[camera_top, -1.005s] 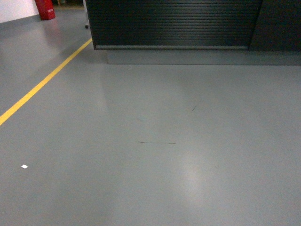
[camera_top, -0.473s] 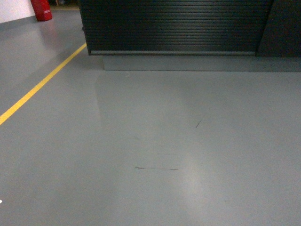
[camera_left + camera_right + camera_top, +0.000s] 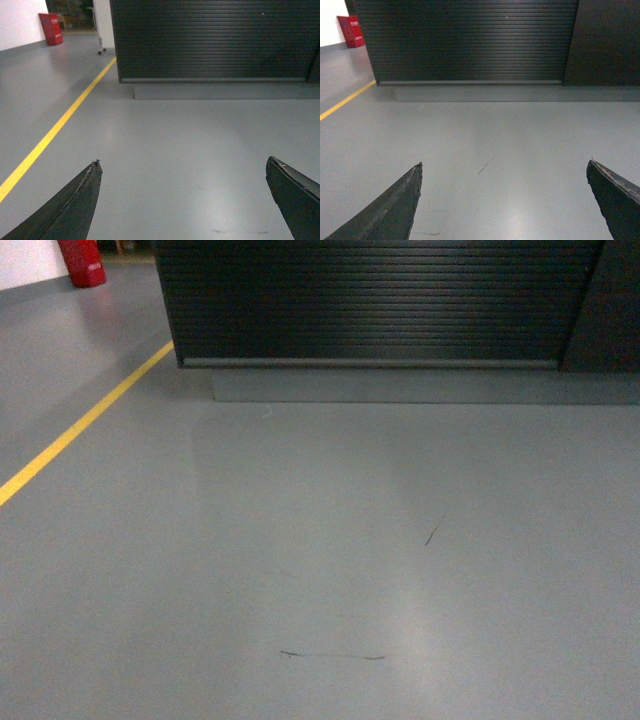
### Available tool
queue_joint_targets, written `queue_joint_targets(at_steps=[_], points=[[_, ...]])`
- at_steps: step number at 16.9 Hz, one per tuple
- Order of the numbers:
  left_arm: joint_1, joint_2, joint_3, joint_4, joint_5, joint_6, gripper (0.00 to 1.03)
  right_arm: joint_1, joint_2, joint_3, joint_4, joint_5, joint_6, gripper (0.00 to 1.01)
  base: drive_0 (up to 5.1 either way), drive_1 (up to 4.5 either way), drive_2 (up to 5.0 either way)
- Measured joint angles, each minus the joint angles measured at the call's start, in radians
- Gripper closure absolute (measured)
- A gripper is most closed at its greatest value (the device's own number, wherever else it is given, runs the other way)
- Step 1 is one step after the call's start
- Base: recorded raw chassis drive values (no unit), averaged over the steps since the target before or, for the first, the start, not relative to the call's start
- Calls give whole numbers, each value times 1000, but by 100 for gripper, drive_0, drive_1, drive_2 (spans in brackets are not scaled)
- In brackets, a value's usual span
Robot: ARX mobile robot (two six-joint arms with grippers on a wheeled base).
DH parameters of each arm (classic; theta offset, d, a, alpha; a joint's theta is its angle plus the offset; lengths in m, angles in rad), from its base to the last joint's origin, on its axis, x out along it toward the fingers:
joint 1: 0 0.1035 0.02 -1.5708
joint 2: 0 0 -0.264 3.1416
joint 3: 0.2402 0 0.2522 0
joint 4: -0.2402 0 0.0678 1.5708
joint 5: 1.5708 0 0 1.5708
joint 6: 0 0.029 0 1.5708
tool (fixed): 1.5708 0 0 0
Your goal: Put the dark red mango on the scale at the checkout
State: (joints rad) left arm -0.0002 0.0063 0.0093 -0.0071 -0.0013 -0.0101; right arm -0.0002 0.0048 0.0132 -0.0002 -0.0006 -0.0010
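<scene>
Ahead, the checkout point(image 3: 210, 40) stands well beyond the spread, empty left pincer point(image 3: 182, 170).

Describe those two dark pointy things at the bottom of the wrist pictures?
They are the robot's tools. The left tool and right tool each show two matte black, wedge-shaped fingers tapering to points, with rough, scuffed edges. No cables or markings show.

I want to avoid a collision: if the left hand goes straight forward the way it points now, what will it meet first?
Nothing near: the left hand is open and empty, with only bare grey floor ahead. Farther along that line stands the checkout, its ribbed black front. Probably that comes first, though depth is unclear.
</scene>
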Motion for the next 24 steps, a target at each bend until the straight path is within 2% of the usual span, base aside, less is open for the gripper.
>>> queue_joint_targets(at_steps=[24], points=[[0,0,0,5,1,0,5,0,0,0,-4,0,0,3,0,406,-406]])
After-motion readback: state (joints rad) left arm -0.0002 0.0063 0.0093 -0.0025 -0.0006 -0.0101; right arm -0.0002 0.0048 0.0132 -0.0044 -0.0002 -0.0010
